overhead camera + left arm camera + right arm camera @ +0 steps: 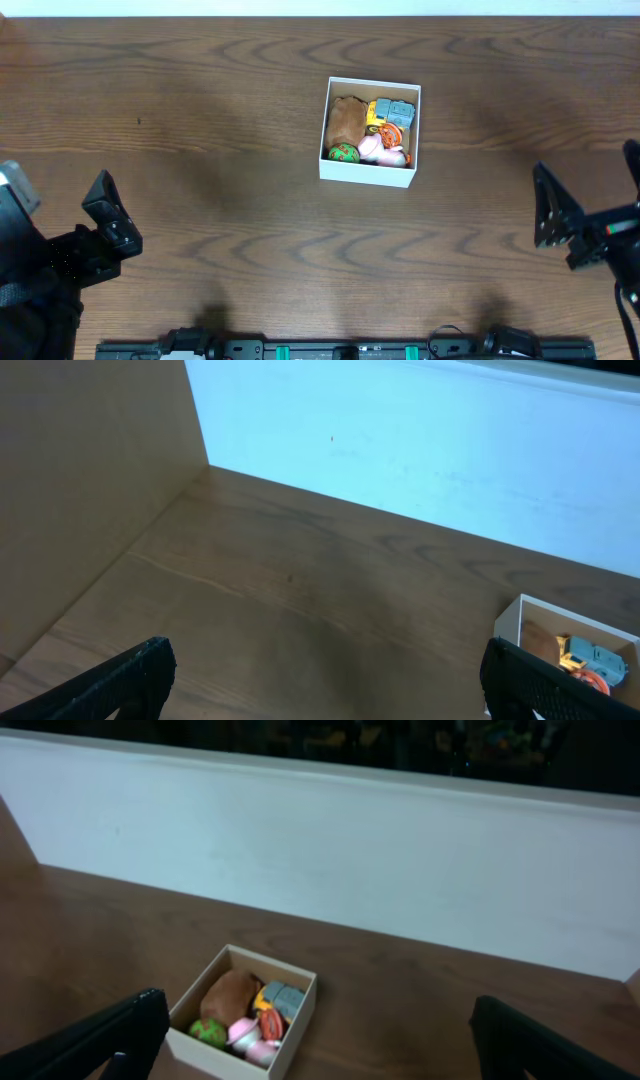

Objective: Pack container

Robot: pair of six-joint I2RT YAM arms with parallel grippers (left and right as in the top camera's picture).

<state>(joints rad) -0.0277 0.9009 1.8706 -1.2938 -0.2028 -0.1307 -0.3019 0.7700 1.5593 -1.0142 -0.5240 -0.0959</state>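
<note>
Sitting ahead of the jaws, the square white cardboard container (366,172) looks fully packed. Left gripper (112,213) idles accordingly while right gripper (548,208) still moves, jaws apart.

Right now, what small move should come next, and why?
Probably just get both arms parked: the toys lie inside the container, none shows on the table, and the left end effector and right end effector hang open, empty.

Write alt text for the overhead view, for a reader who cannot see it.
A white container holding small colourful toys sits near the centre of a wooden table. The left gripper and right gripper hang empty at either side, well away from it.
</note>
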